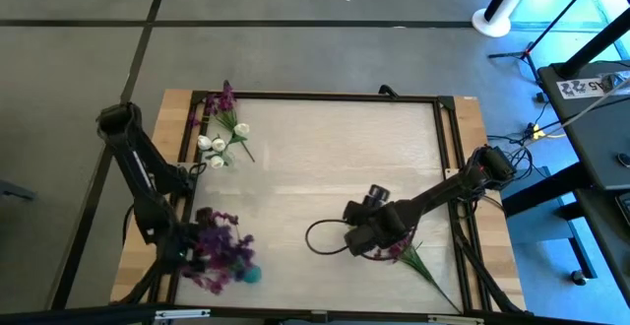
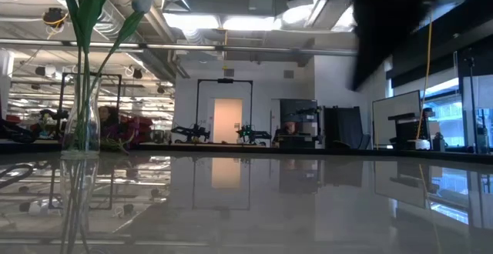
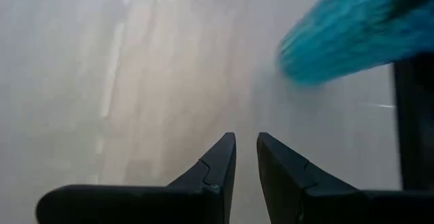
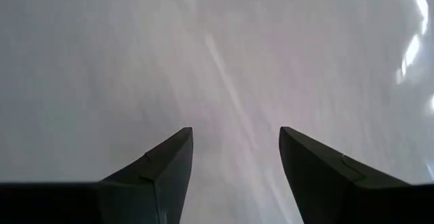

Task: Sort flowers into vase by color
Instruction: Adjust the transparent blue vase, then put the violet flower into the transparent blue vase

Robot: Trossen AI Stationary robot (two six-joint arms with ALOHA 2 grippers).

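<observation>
High view shows our right gripper (image 1: pixel 356 228) with jaws parted beside the magenta sprig (image 1: pixel 392 252) at five o'clock, left gripper (image 1: pixel 189 256) nearly closed, empty; we risk pinching leaves, not stem.

The table (image 1: pixel 325 167) is showing a pale, smooth, glossy top, mirroring the room lights in the low view, with a bare wood edge. The vase (image 2: pixel 80 115) is looking like clear glass. The fingers (image 4: pixel 163 176) are appearing as matt dark plastic.
</observation>
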